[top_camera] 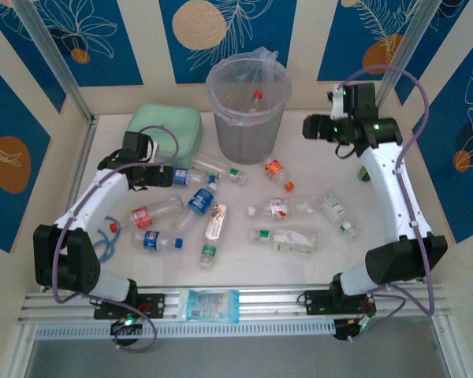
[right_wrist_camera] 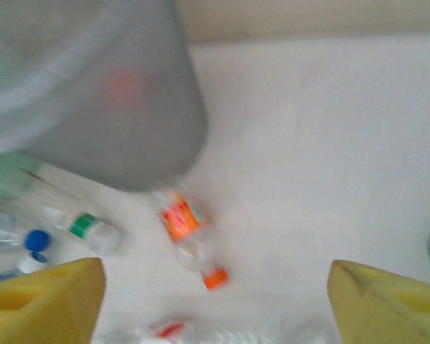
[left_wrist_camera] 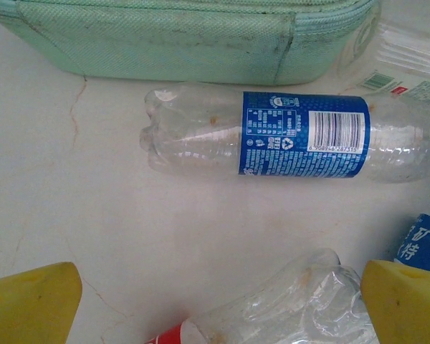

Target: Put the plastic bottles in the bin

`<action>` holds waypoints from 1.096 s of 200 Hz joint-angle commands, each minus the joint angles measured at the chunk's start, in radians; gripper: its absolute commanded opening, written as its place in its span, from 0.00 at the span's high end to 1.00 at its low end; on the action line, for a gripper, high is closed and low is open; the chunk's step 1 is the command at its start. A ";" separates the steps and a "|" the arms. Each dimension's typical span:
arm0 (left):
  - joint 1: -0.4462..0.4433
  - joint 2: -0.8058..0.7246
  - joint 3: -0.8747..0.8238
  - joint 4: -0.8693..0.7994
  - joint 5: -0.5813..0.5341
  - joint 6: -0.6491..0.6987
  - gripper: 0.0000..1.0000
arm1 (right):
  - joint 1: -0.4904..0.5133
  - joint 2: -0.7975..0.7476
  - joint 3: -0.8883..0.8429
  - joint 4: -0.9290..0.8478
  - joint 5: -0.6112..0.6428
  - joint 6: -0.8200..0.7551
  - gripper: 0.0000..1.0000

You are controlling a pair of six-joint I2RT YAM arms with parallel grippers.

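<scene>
Far back on the table stands the bin, a grey bucket lined with a clear bag. 1 red-capped bottle lies inside it. The other bottles lie flat and scattered over the middle of the table, in front of the bin and between the 2 arms.

The right gripper hangs above the table just to the right of the bin, apart from it. In the right wrist view its yellow fingers stand wide apart with nothing between them. Under them that view is blurred, but it shows the bin's grey wall at the upper left and the orange-capped bottle lying on the table just beside the bin's foot.

The left gripper sits low over the left part of the table, just in front of the mint-green case. Its jaws are also spread wide and clamp nothing. In the left wrist view the blue-labelled bottle lies on its side ahead of the fingers, just beside the case's near edge. A crumpled red-labelled bottle lies low between the 2 yellow pads. Whether the right pad touches it I cannot tell.
</scene>
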 commanded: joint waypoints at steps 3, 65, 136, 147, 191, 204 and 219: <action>-0.014 -0.006 0.026 -0.019 -0.002 0.014 0.00 | -0.079 -0.115 -0.188 -0.032 0.004 0.121 0.10; -0.034 0.007 0.026 -0.022 -0.006 0.019 0.00 | -0.150 -0.220 -0.608 0.080 0.156 0.159 0.01; -0.049 0.007 0.023 -0.017 -0.023 0.025 0.00 | -0.178 -0.258 -0.775 0.216 0.228 0.215 0.01; -0.051 0.006 0.022 -0.017 -0.024 0.026 0.00 | -0.178 -0.266 -0.787 0.216 0.240 0.236 0.01; -0.059 0.002 0.018 -0.010 -0.042 0.032 0.00 | -0.187 -0.320 -0.839 0.236 0.113 0.289 0.01; -0.061 0.001 0.018 -0.010 -0.049 0.034 0.00 | -0.188 -0.317 -0.853 0.234 0.076 0.306 0.01; -0.066 -0.002 0.018 -0.010 -0.055 0.036 0.00 | -0.191 -0.320 -0.877 0.249 0.035 0.331 0.01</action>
